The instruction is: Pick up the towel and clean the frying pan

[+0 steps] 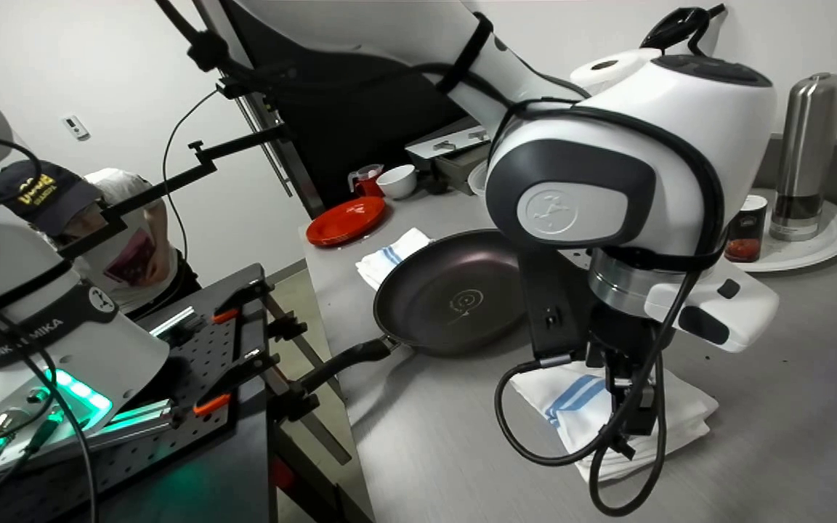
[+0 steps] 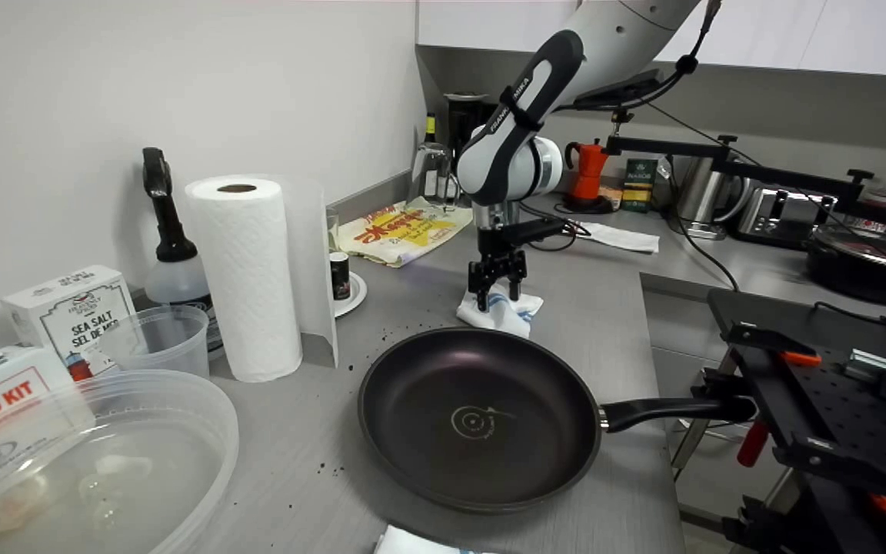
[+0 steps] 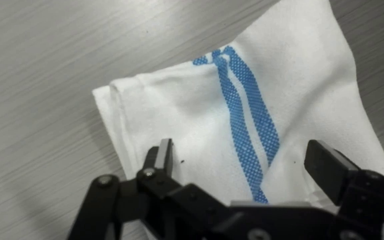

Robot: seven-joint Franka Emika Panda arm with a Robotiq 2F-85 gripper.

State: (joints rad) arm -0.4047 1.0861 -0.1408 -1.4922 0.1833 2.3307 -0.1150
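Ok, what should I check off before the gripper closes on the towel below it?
1. Gripper open: ok, jaws apart in the wrist view.
2. Towel beneath the gap between the jaws: ok.
3. Fingertips touching the cloth: cannot tell.
4. Frying pan open side up on the counter: ok.
5. Pan handle within the counter's edge: not ok, it overhangs.

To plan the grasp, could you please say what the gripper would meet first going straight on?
Probably the blue-striped white towel, beneath the open jaws; whether they touch it is unclear.
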